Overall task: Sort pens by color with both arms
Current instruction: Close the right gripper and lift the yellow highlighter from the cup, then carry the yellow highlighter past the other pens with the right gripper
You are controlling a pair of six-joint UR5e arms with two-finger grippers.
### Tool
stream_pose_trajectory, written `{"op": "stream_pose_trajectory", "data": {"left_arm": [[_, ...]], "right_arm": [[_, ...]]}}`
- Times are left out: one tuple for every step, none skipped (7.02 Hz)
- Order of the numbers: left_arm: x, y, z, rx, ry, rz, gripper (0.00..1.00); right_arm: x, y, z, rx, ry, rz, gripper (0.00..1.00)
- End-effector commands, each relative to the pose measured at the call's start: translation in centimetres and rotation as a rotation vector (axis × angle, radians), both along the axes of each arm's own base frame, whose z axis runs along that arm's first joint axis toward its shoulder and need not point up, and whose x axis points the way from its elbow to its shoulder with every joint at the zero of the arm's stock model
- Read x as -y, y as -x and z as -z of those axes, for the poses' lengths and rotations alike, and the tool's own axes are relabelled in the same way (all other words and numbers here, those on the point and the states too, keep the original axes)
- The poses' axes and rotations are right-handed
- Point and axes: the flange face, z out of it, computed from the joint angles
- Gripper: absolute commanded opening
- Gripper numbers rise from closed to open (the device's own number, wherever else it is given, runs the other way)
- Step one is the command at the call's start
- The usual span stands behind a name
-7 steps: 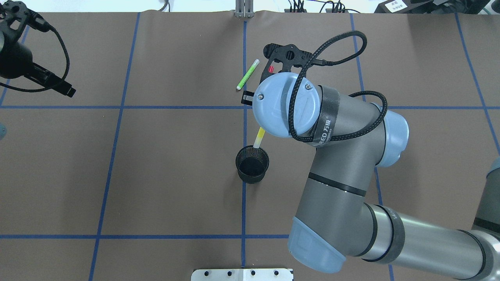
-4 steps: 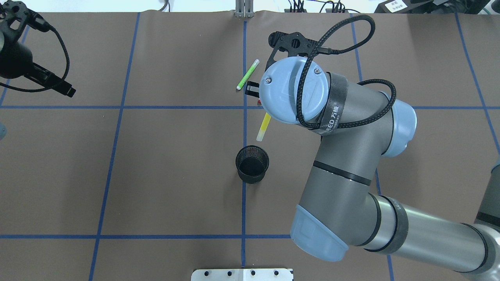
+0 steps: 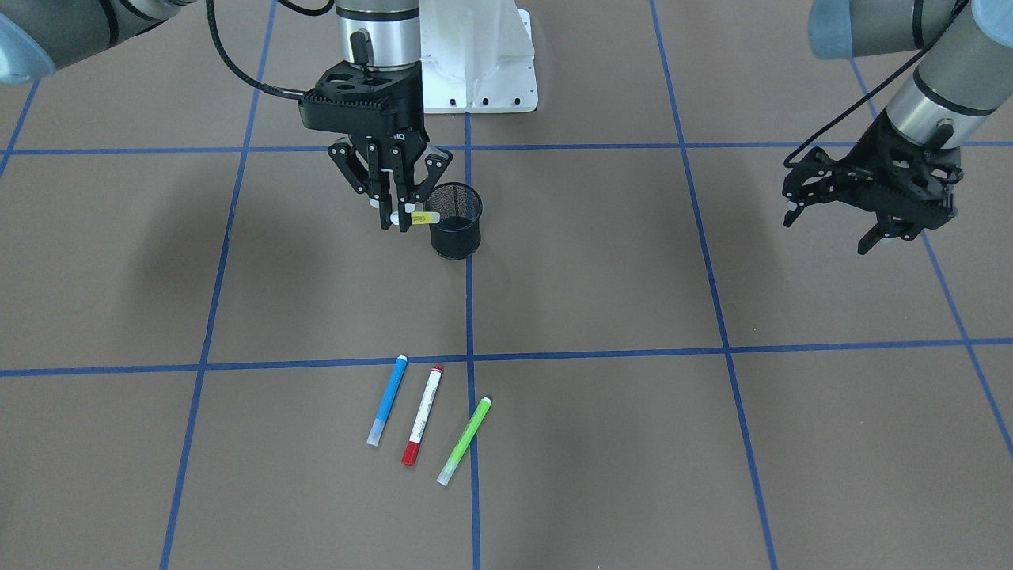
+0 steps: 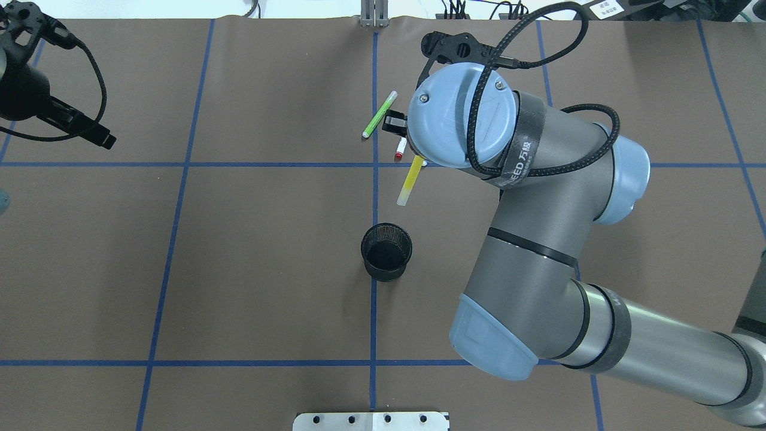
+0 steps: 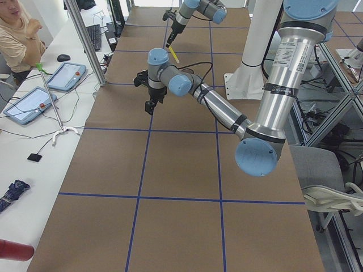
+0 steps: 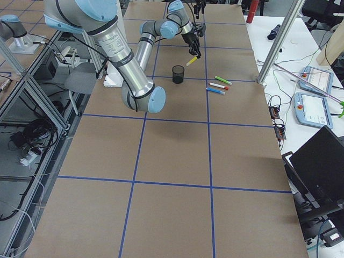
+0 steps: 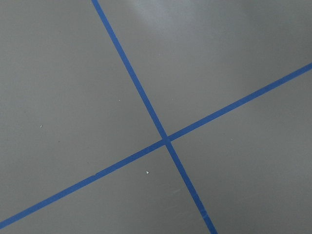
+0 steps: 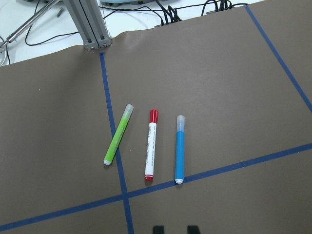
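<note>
Yellow pen (image 3: 425,217) gripped aloft by the right pincer (image 3: 396,224) near the black mesh cup (image 3: 457,226); left pincer (image 3: 828,228) spread wide.

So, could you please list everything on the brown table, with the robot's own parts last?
slim yellow pen: one, yellow, held above the table near the cup
slim blue pen: one, blue, lying flat
white-barrelled pen with red ends: one, between blue and green
slim light green pen: one, green, lying flat
black wire-mesh cup: one, black, upright, centre line
brown table: one, blue tape grid
right gripper: black, clamping the yellow pen
left gripper: black, open, empty
</note>
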Motion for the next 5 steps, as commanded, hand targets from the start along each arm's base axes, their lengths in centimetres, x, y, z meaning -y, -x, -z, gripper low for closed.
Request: {"op": "stream_pose_trajectory", "data": {"left_arm": [[0.4,-0.2,0.7,-0.004,-0.008,0.000,0.99],[0.4,-0.2,0.7,-0.004,-0.006,0.001,0.99],[0.5,-0.1,0.7,-0.004,-0.005,0.005,0.99],[0.5,-0.3,1.0,-0.018,0.019,0.031,0.99],[0.8,-0.4,1.9,-0.025,0.014,0.036,0.99]], "right_arm": [[1.0,-0.9,0.4,0.037,-0.015,-0.018,0.00],[1.9,-0.8,0.1,0.041,-0.015,-0.029,0.00],[3.3,-0.4,-0.4,0.056,-0.018,-0.051,0.00],[5.1,0.0,-1.3,0.058,-0.017,-0.071,0.00],[6.9,0.4,-0.7,0.055,-0.016,-0.090,0.00]]}}
